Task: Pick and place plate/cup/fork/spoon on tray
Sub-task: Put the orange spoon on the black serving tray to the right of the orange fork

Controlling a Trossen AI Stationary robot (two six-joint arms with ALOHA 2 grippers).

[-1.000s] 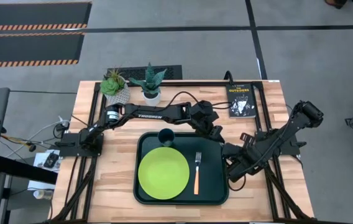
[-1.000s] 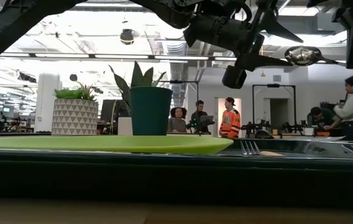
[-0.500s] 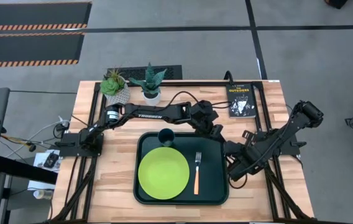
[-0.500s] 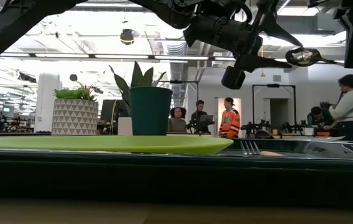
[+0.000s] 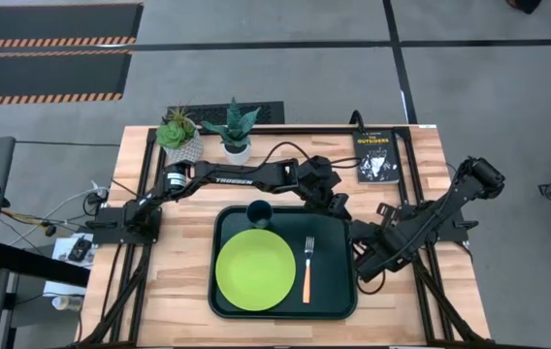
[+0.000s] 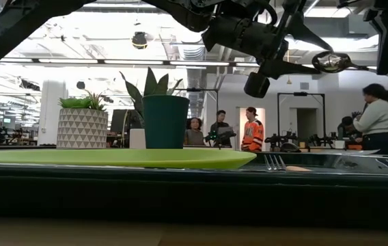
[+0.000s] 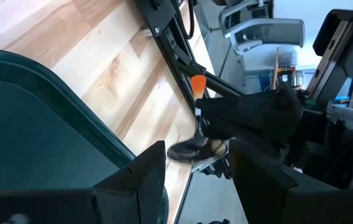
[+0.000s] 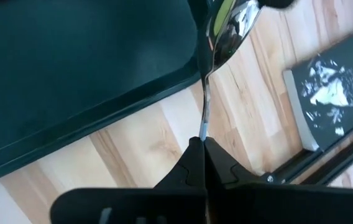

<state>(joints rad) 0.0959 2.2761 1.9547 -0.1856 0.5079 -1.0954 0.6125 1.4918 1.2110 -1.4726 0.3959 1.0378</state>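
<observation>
The dark green tray (image 5: 339,291) holds the lime-green plate (image 5: 255,269), the teal cup (image 5: 259,212) at its far edge and the orange-handled fork (image 5: 307,269). The spoon (image 8: 229,28) hangs in the air by the tray's far right corner, held from both ends. My right gripper (image 8: 204,146) is shut on its shaft. My left gripper (image 7: 195,165), reaching in from the left, has its fingers at the bowl (image 6: 332,61). My left gripper has the spoon's bowl (image 7: 189,149) between its two fingertips, which stand at the bowl's two edges, coming nearly level from the table's left. The bowl fills the gap between them. My right gripper pinches the spoon's metal shaft (image 8: 202,124) between its shut fingers, slanting down from the right. The orange handle (image 7: 198,83) sticks out behind the fingers. The spoon is clear of tray and table.
A black book (image 5: 375,157) lies at the far right of the table. Two potted plants (image 5: 180,138) (image 5: 234,131) stand at the far left. Bare wood lies near the front edge and to the tray's left. People stand in the room behind.
</observation>
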